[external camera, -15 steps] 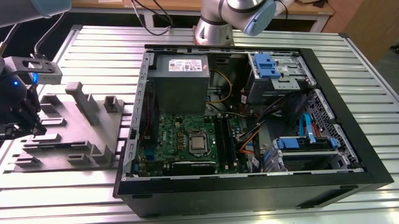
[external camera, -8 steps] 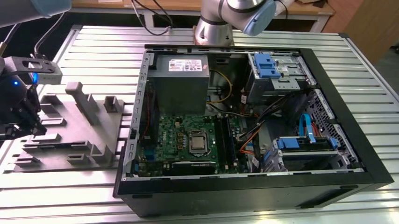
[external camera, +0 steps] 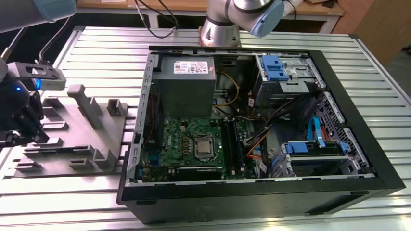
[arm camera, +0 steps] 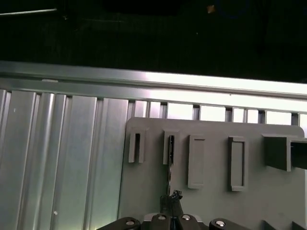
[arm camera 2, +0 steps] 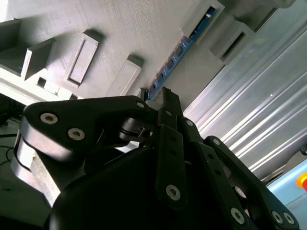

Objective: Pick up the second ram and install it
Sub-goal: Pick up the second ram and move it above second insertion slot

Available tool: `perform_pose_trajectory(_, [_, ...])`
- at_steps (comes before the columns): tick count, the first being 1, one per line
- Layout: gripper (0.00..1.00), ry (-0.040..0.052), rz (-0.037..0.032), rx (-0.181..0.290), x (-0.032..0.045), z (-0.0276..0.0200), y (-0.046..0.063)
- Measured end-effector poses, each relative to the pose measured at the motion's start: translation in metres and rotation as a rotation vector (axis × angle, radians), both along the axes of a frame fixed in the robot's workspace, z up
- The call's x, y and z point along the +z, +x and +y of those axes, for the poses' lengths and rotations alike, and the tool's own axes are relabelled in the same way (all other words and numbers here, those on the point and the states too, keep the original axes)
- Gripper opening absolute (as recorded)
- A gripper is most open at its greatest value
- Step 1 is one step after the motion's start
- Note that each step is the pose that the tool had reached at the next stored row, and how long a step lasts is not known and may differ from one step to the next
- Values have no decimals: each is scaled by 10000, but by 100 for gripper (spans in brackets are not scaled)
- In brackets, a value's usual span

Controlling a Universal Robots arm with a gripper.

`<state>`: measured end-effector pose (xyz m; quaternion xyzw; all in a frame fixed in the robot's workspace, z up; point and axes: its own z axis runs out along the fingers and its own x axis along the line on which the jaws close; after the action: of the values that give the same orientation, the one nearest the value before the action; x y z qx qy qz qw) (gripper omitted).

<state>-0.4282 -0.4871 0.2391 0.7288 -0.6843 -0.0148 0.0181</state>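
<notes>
Second ram (arm camera 2: 175, 55) edgewise in grey fixture (arm camera 2: 120, 33)

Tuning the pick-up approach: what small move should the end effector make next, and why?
Probably no shift of the end effector along the second ram: it already sits at the middle of the stick, and the ram stands on edge in the grey holder's slot.

Rises as a grey arm (external camera: 222, 26) from a base at the far edge, bends over to the exterior view's left. Points the black gripper (external camera: 29, 130) downward. Presses fingers (arm camera 2: 170, 143) together, tips at the middle of the second ram (arm camera 2: 177, 51).
</notes>
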Motion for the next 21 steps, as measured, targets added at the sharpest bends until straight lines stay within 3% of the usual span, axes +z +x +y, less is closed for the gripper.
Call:
perform_pose_trajectory(2, [10,0,-25,-3,-9,0,-1])
perform_pose_trajectory(3, [10,9,-76,-4,-16,1,-2])
perform_pose_trajectory(7, [10,20,-434,-3,-33,1,-4])
perform_pose_trajectory(9, [10,21,-560,-2,-49,0,-4])
perform_pose_trajectory(14, [10,23,-587,-1,-132,0,-7])
perform_pose_trajectory(21, [10,23,-604,-7,-176,-5,-18])
